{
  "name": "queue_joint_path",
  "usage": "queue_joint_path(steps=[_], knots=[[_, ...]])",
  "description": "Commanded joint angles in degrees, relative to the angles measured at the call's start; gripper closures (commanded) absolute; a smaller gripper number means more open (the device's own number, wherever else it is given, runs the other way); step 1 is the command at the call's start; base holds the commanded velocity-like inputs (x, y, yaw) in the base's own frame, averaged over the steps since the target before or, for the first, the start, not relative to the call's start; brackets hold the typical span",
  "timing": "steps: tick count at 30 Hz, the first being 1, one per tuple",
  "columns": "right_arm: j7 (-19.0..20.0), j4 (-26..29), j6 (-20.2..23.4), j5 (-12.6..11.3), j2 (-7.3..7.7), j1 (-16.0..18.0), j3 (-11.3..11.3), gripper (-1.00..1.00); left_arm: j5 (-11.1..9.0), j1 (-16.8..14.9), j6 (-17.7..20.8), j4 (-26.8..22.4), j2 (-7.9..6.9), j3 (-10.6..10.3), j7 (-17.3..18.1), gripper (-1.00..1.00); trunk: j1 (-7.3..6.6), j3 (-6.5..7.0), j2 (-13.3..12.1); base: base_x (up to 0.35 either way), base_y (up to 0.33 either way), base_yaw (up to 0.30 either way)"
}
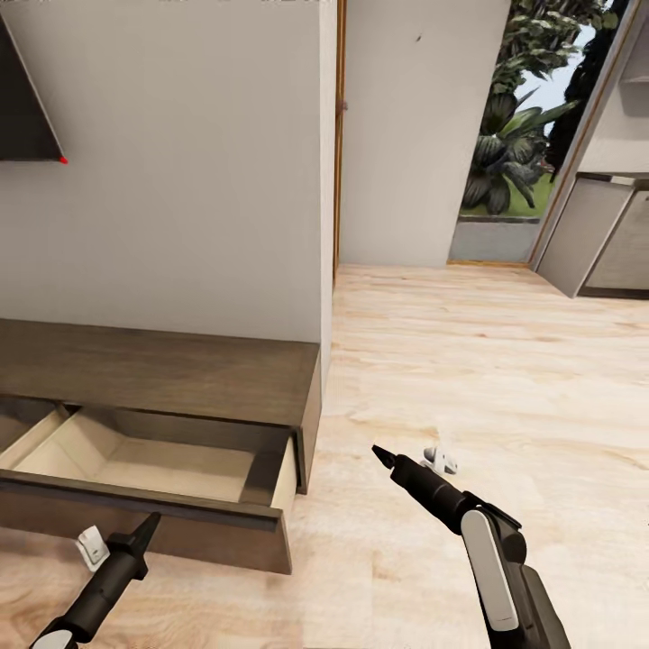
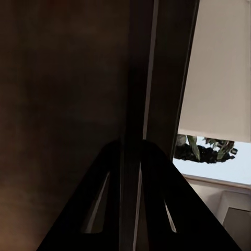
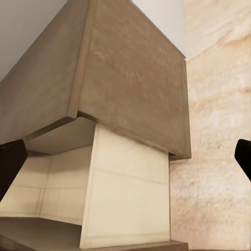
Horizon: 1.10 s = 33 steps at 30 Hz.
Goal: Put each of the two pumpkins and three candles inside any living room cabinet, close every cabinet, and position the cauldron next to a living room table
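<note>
The long low dark brown cabinet point(image 1: 162, 370) stands against the wall at the left. Its right drawer point(image 1: 153, 464) is pulled out, and its pale beige inside looks bare. My left gripper point(image 1: 151, 523) is at the top edge of the drawer front. In the left wrist view the fingers point(image 2: 112, 167) are pressed onto a thin strip of that edge. My right gripper point(image 1: 379, 451) hangs open over the floor to the right of the cabinet point(image 3: 130, 73), facing the drawer's side wall point(image 3: 130, 193). Pumpkins, candles, cauldron and table are out of view.
A dark screen corner point(image 1: 22, 108) hangs on the wall above the cabinet. The wall ends at a corner point(image 1: 326, 180) just right of the unit. Light wood floor point(image 1: 505, 379) runs to a glass door with plants point(image 1: 523, 135) and a grey counter point(image 1: 599, 234).
</note>
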<state>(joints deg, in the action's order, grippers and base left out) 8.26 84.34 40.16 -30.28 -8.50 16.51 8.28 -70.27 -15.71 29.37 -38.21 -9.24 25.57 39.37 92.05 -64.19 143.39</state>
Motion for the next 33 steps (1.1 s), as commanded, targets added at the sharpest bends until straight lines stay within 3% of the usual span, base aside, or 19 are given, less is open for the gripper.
queue_joint_path(steps=[1, 20, 21, 33], knots=[[0.36, -0.01, 0.36, 0.13, -0.09, 0.05, 0.17, -1.0, -0.13, -0.03, 1.3, -0.11, 0.06, -2.81, 0.8, 1.0, -0.04, -0.04, 0.03, -0.116, 0.0, 0.0], [0.36, -0.6, 0.31, 0.22, -0.18, 0.05, 0.19, -1.0, -0.13, -0.03, 1.3, -0.11, 0.05, -2.81, 0.89, 1.0, -0.04, -0.04, 0.03, -0.116, 0.0, 0.0], [0.36, -0.81, 0.3, 0.25, -0.19, 0.07, 0.21, -1.0, -0.13, -0.03, 1.29, -0.11, 0.07, -2.81, 0.9, -1.0, -0.04, -0.04, 0.03, -0.114, 0.0, 0.0], [0.36, -1.37, 0.18, 0.31, -0.28, 0.06, 0.17, -1.0, -0.13, -0.03, 1.3, -0.11, 0.09, -2.81, 0.89, -1.0, -0.04, -0.04, 0.03, -0.101, 0.0, 0.0]])
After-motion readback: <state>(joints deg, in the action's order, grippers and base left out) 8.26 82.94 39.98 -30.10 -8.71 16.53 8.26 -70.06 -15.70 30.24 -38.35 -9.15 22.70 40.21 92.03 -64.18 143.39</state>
